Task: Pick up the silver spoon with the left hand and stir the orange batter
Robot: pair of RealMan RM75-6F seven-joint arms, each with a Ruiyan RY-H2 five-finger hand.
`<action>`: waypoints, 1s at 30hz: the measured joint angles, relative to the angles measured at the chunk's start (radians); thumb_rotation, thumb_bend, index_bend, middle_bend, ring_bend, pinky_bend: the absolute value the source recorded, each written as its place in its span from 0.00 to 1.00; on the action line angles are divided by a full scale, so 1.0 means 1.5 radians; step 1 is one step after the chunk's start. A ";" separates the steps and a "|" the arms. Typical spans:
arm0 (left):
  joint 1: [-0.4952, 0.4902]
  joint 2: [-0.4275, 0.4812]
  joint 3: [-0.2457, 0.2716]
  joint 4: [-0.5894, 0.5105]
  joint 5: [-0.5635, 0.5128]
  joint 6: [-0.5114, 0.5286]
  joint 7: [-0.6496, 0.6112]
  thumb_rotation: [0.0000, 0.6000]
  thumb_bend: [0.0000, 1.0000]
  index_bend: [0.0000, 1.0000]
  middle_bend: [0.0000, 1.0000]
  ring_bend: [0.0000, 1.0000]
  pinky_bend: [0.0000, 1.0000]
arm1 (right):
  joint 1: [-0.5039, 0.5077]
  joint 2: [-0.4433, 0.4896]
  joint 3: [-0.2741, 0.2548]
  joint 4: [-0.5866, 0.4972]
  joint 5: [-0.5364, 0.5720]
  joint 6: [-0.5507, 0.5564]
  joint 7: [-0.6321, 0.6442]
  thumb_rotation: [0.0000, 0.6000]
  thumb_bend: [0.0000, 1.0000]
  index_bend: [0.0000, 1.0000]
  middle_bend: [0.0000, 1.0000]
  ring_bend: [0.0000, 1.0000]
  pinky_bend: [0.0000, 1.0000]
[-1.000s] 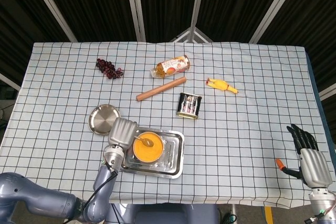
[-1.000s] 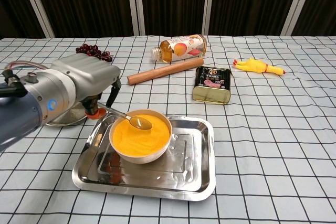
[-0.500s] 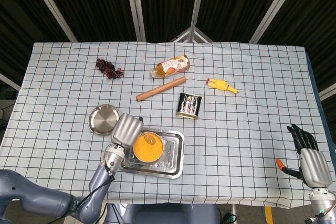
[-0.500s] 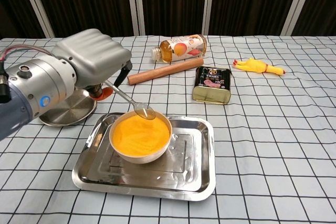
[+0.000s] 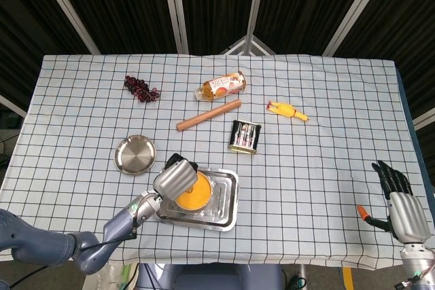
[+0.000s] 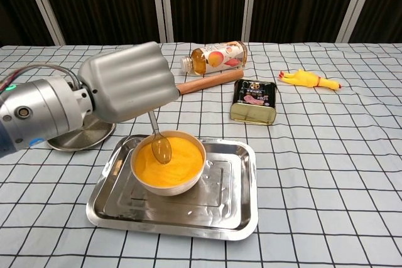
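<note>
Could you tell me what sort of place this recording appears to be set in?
Probably a robot lab test table, not a kitchen: a checked tablecloth, dark curtains behind, and unrelated props like a rubber chicken and tin can.

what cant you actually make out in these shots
- Left hand fingers on the silver spoon: chest view shows only the hand's back.
- Spoon in head view: hidden under that hand.
- Label text on the dark rectangular tin: too small.
- Right hand: outside chest view.
</note>
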 measured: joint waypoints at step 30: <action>-0.010 0.005 -0.045 0.050 0.033 -0.083 0.029 1.00 0.57 0.78 1.00 1.00 1.00 | 0.000 0.004 0.000 -0.003 -0.001 -0.001 0.010 1.00 0.34 0.00 0.00 0.00 0.00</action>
